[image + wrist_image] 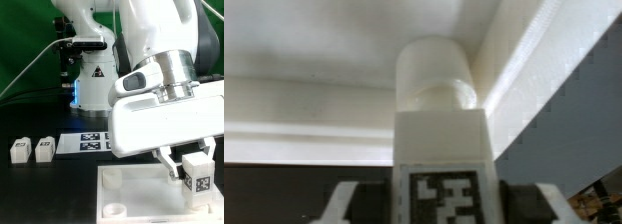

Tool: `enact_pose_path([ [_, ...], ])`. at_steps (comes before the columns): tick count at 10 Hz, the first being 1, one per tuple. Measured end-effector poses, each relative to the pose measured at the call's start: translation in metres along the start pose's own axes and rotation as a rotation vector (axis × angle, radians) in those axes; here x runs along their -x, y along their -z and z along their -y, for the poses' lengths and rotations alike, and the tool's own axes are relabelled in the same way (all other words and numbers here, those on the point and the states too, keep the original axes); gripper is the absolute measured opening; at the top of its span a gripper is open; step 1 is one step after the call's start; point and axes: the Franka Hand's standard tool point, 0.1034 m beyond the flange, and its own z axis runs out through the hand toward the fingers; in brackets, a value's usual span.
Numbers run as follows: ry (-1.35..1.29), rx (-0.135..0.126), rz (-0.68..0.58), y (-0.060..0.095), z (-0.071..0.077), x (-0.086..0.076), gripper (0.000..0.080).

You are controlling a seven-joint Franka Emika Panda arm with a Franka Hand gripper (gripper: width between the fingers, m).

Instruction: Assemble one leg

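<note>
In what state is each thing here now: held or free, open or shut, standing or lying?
Pincer: shut on the held leg.
Held leg: upright, over the plate's corner; contact unclear.
First loose leg: free, lying on the table.
Second loose leg: the same, beside it.
Plate: lying flat on the table.

The arm (pixel 150 35) is glossy white with rounded casings; a silver-grey ring (pixel 172 72) sits above the boxy white housing (pixel 160 125) that carries the whitish fingers (pixel 167 158). Well behind the fingers, its white base (pixel 95 88) bears a black triangular mark (pixel 99 73) and a blue glow (pixel 75 96).
</note>
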Motion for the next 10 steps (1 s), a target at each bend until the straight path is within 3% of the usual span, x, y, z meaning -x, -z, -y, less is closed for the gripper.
enact_pose_path([
  [4, -0.059, 0.041, 0.008, 0.001, 0.003, 0.007, 0.0290],
  [5, -0.061, 0.038, 0.028, -0.001, 0.002, 0.010, 0.0362],
  [6, -0.061, 0.037, 0.029, -0.001, 0.002, 0.011, 0.0494],
  [7, -0.061, 0.037, 0.032, -0.001, 0.002, 0.012, 0.0494],
  [8, -0.061, 0.037, 0.033, -0.001, 0.002, 0.012, 0.0619],
  [10, -0.061, 0.037, 0.034, -0.002, 0.002, 0.012, 0.0640],
])
